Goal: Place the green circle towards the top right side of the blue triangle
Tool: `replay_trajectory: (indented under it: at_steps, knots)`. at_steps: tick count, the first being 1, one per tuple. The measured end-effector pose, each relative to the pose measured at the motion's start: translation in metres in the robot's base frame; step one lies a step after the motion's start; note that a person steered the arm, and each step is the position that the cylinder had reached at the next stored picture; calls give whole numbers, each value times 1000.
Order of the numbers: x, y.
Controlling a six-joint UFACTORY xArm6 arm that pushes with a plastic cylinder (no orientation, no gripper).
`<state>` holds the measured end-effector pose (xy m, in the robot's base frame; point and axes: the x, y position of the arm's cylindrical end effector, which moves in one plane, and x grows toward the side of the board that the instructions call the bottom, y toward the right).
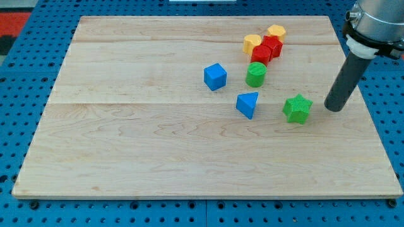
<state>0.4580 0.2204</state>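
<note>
The green circle stands on the wooden board, just above and slightly to the right of the blue triangle. A small gap separates them. My tip rests on the board at the view's right, well to the right of both blocks and just right of the green star. It touches no block.
A blue cube sits left of the green circle. Two red blocks and two yellow blocks cluster above the green circle. The green star lies right of the blue triangle.
</note>
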Motion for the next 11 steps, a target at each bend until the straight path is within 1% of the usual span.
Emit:
replay_trajectory:
  at_steps: [1,2,3,4,5,6,7,8,9,10,11]
  knots:
    - [0,-42]
    - [-10,-36]
    - [-67,-20]
    - [-100,-52]
    - [-109,-111]
    - [-105,-152]
    - [-86,-157]
    - [-85,-185]
    - [-67,-179]
    - [-63,-153]
    - [-63,-143]
